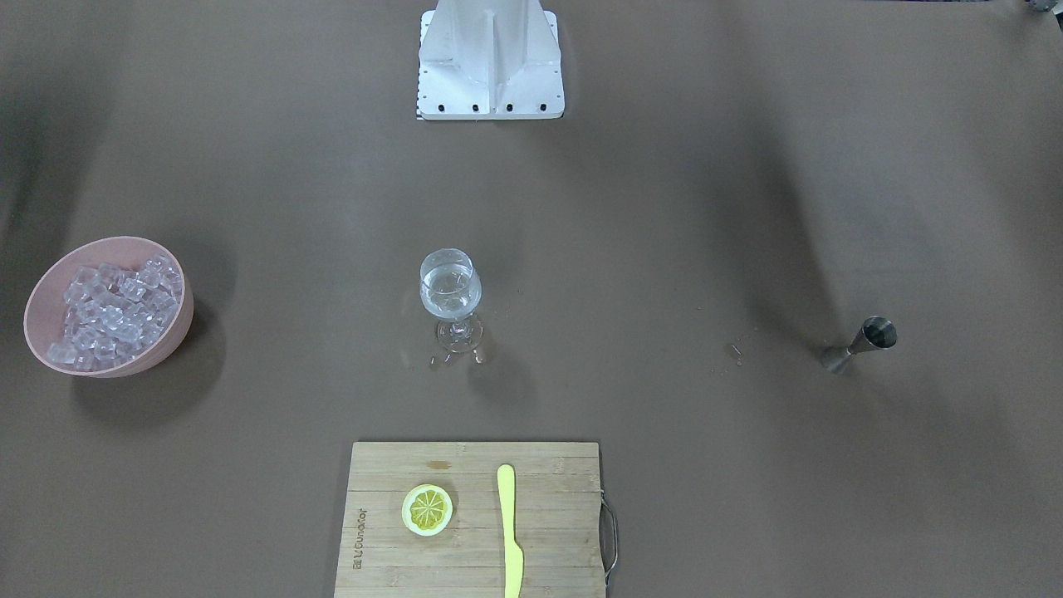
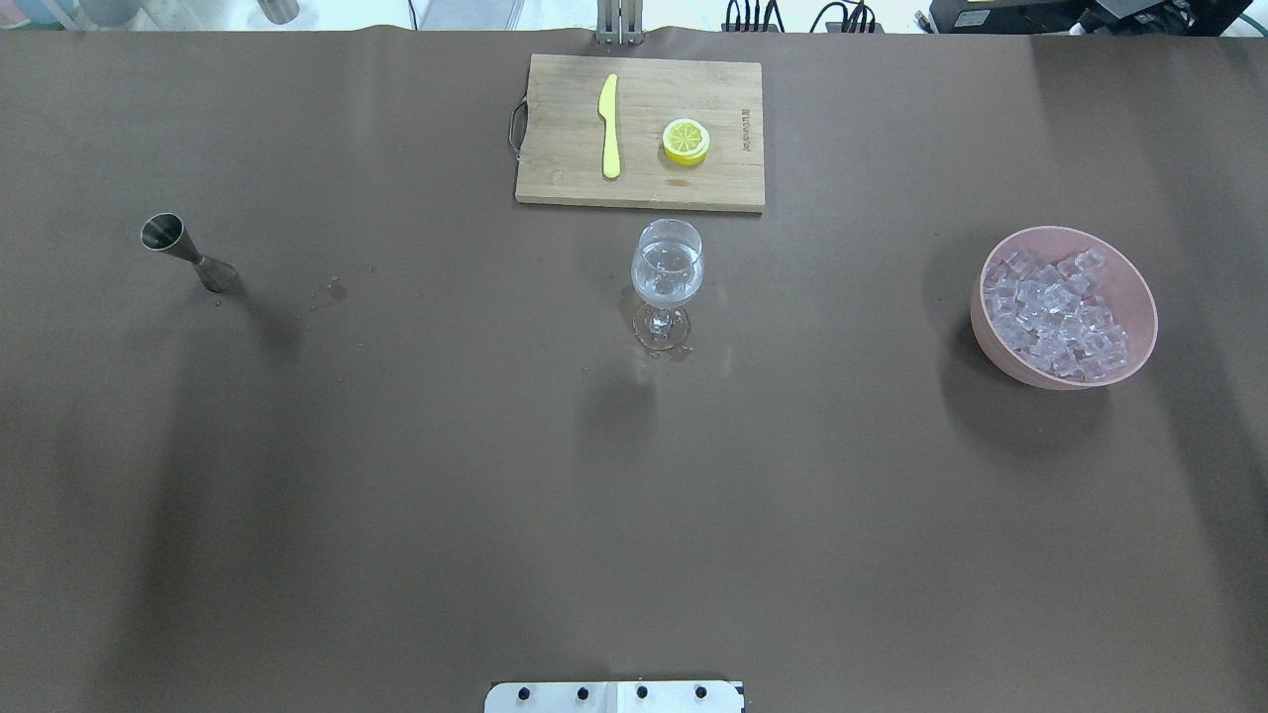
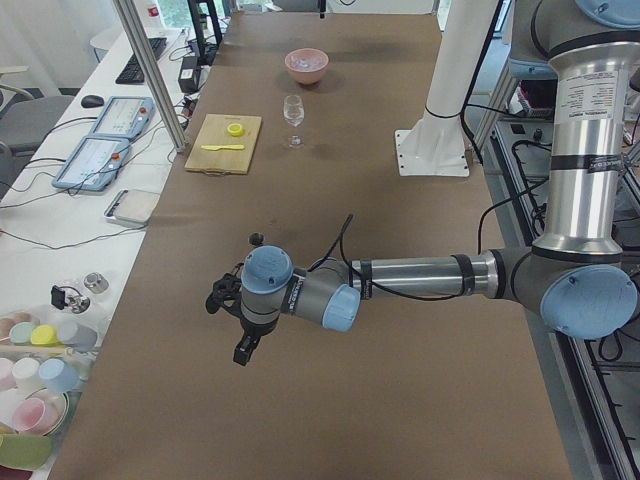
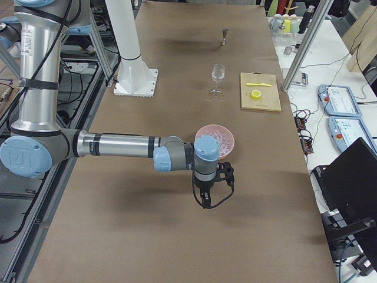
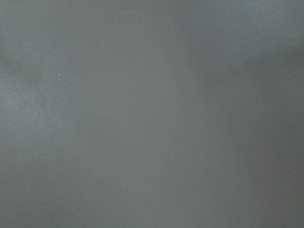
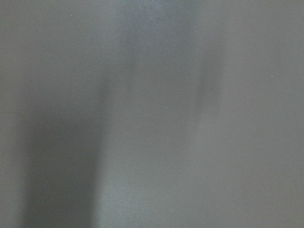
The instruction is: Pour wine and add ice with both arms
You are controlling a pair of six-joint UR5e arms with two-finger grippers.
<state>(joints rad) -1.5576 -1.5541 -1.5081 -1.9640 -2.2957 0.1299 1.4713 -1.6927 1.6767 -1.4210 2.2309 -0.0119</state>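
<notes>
A stemmed glass (image 1: 449, 291) stands mid-table and holds a small amount of clear wine (image 2: 667, 272). The ice (image 1: 116, 311) is heaped in a pink bowl (image 1: 50, 278), which also shows in the overhead view (image 2: 1139, 277). A steel jigger (image 1: 864, 342) stands upright at the other end (image 2: 186, 253). My left gripper (image 3: 243, 350) shows only in the exterior left view, hanging over bare table far from the glass. My right gripper (image 4: 207, 200) shows only in the exterior right view, just short of the bowl. I cannot tell whether either is open or shut. Both wrist views show only table.
A wooden cutting board (image 1: 382, 548) at the operators' edge carries a lemon slice (image 1: 428, 508) and a yellow knife (image 1: 509, 531). The white robot base (image 1: 490, 66) stands opposite. Small wet spots (image 1: 735, 350) lie between glass and jigger.
</notes>
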